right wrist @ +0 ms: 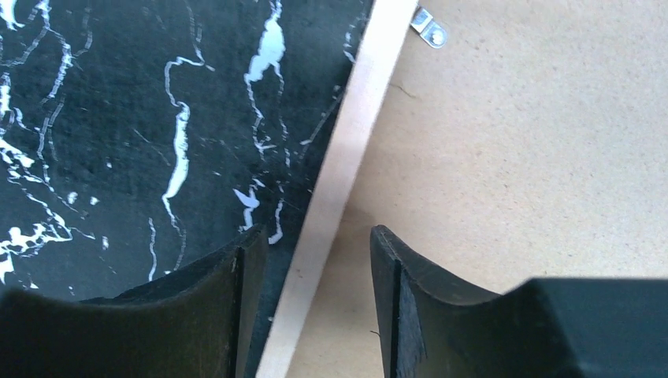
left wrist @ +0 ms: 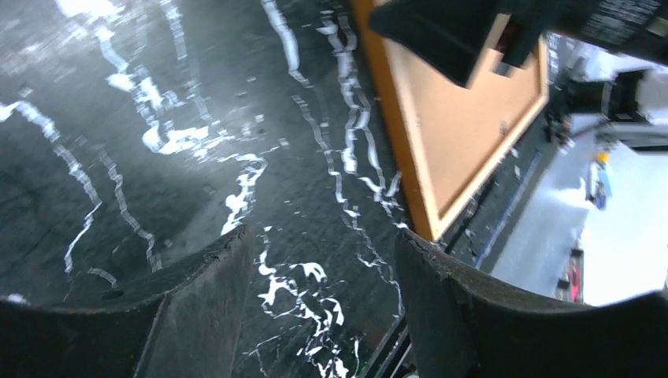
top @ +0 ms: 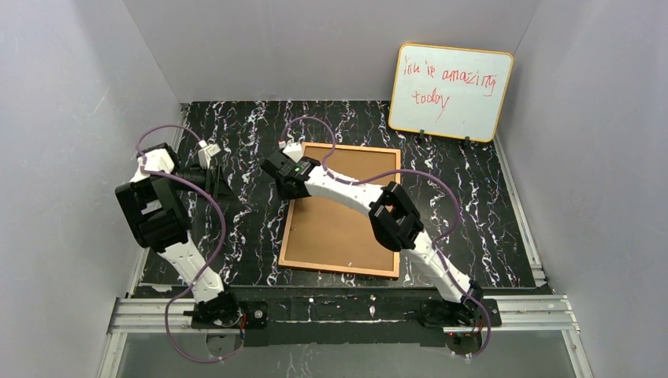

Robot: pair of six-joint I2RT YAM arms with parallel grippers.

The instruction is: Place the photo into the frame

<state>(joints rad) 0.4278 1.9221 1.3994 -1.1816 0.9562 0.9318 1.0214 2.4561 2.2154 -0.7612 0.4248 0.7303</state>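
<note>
early step, likely: getting at the frame (top: 340, 213), lying back up at mid-table. right gripper (right wrist: 319, 244) open, astride its left side near the far corner. left gripper (left wrist: 323, 252) open, empty, near the left edge of the table (top: 488, 220). photo nowhere visible. next calls for closing squarely on that side.

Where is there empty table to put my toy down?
The biggest bare patch of table lies right of the frame, near the whiteboard. A narrow strip runs behind the frame. Its left side is crowded by the left gripper and right gripper.
</note>
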